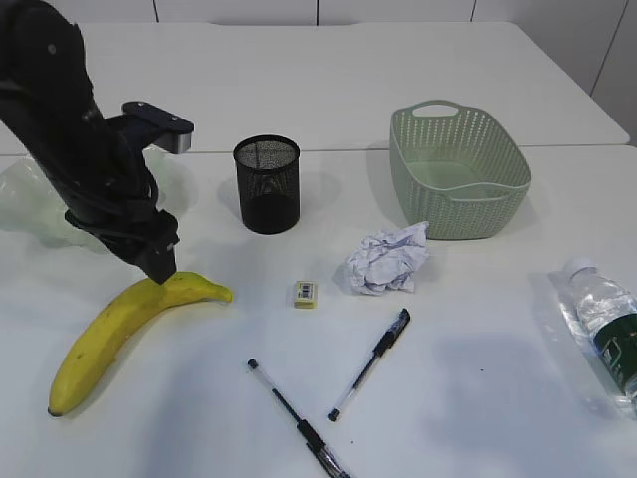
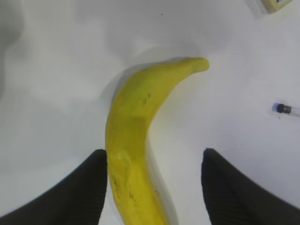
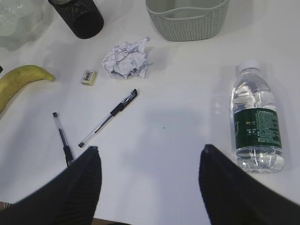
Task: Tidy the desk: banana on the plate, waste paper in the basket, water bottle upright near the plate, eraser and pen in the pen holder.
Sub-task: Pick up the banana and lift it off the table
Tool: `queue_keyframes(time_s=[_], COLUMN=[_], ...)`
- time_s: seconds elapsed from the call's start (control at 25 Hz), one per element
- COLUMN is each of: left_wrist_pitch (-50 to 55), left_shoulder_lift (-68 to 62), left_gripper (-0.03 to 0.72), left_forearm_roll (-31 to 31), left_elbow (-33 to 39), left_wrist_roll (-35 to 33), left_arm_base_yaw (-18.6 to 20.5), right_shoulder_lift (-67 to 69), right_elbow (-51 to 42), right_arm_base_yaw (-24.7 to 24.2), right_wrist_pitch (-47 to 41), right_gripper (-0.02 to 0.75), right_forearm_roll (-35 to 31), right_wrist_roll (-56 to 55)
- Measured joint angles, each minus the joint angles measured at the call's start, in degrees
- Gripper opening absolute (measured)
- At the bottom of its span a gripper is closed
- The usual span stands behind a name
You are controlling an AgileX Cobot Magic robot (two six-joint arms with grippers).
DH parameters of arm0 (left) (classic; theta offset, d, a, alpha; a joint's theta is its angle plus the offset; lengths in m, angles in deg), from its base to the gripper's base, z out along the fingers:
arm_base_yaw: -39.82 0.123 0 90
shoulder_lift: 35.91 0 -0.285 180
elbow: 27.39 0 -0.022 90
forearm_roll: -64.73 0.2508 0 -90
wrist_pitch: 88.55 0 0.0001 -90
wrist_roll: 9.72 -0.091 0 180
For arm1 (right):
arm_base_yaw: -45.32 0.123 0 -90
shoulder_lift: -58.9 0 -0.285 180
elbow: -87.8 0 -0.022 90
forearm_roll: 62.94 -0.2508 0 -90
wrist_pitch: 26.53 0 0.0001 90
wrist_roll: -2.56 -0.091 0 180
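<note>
Banana (image 2: 129,140): yellow, curved, a few small dark flecks on the skin; it lies flat on the white table (image 1: 478,398) at front left, tip pointing toward the eraser (image 1: 305,293).
Left gripper (image 2: 152,185): spread wide, held above the banana; the left finger (image 2: 77,192) is still well above the peel, the right finger stands clear with bare table between.
Left wrist view: shows the banana lying off-centre below the gap, toward the left finger, which the exterior view hides behind the arm.
Right gripper (image 3: 150,187): spread open, above bare table, holding nothing.
Pens: two lie at the front, one black-capped (image 1: 370,363), one clear-barrelled (image 1: 297,418), near each other but apart.
Bottle (image 3: 255,124): on its side at the right edge, green label, white cap; the right wrist view shows it whole, the exterior view cuts it off.
Paper (image 1: 388,259): crumpled ball at mid-table, just before the basket (image 1: 460,174).
Holder (image 1: 267,184): black mesh, upright, behind the eraser.
Plate (image 1: 25,194): clear, at far left, largely behind the left arm.
</note>
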Motion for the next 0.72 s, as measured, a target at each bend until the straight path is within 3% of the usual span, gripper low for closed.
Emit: queue_keyframes(time_s=[0.2, 0.72], left_wrist_pitch=[1.20, -2.01], left_shoulder_lift=[-3.89, -8.93], left_gripper=[0.528, 0.540], left_forearm_roll=[0.00, 3.24], left_elbow=[-0.03, -0.13], left_wrist_roll=[1.07, 1.67], left_arm_base_yaw=[0.00, 0.00], right_shoulder_lift=[0.00, 0.00], right_elbow=[0.00, 0.00], right_arm_base_yaw=[0.00, 0.00], right_wrist_pitch=[0.00, 0.00], right_gripper=[0.482, 0.482], right_forearm_roll=[0.00, -0.09], right_wrist_roll=[0.09, 0.22])
